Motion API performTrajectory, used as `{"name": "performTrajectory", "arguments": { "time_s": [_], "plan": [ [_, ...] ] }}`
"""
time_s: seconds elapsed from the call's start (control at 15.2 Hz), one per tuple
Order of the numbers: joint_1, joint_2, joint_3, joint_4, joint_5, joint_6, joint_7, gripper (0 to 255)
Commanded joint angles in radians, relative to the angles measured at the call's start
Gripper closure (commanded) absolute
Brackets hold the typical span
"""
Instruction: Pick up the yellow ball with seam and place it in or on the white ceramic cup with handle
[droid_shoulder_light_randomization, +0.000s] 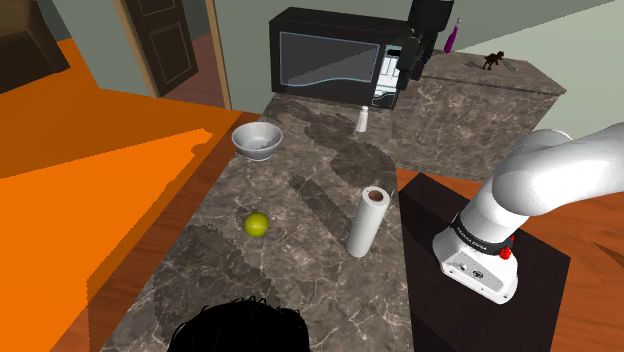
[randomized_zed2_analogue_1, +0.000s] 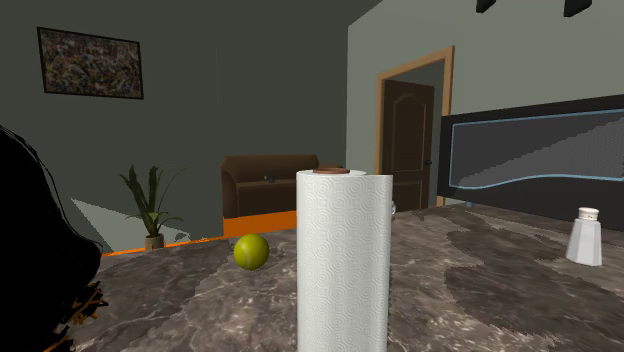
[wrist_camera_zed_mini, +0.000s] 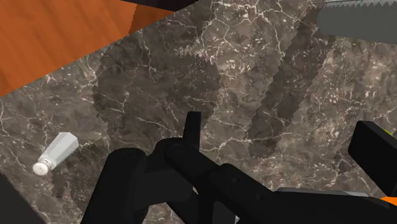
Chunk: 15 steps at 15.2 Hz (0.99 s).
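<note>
The yellow-green ball (droid_shoulder_light_randomization: 256, 224) (randomized_zed2_analogue_1: 251, 251) rests on the dark marble counter (droid_shoulder_light_randomization: 300, 290), towards its edge on the shoulder view's left. Farther back stands a wide, bowl-like white cup (droid_shoulder_light_randomization: 257, 140) with nothing in it. In the second exterior view the paper towel roll hides almost all of the cup. My black gripper (droid_shoulder_light_randomization: 408, 62) (randomized_zed2_analogue_1: 531, 6) hangs high in front of the microwave (droid_shoulder_light_randomization: 330, 55), far from both ball and cup. Its fingertips (randomized_zed2_analogue_1: 485, 5) stand well apart, open and holding nothing. Below it stands a white shaker (wrist_camera_zed_mini: 56, 153).
An upright paper towel roll (droid_shoulder_light_randomization: 366, 221) (randomized_zed2_analogue_1: 343, 260) stands between the ball and my stand. A white shaker (droid_shoulder_light_randomization: 363, 120) (randomized_zed2_analogue_1: 585, 236) stands by the microwave. A black shaggy object (droid_shoulder_light_randomization: 245, 325) (randomized_zed2_analogue_1: 30, 240) sits at the counter's near end. A purple item (droid_shoulder_light_randomization: 452, 38) and a small brown figure (droid_shoulder_light_randomization: 493, 60) stand at the back.
</note>
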Motion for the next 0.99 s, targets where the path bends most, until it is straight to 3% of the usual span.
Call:
{"name": "performTrajectory", "arguments": {
  "time_s": [0.0,0.46,0.92],
  "plan": [
    [0.0,0.0,0.0,0.0,0.0,0.0,0.0,0],
    [0.048,0.088,0.136,-0.077,0.079,0.179,0.123,0],
    [0.082,0.249,0.276,-0.089,0.128,0.369,0.249,0]
  ]
}}
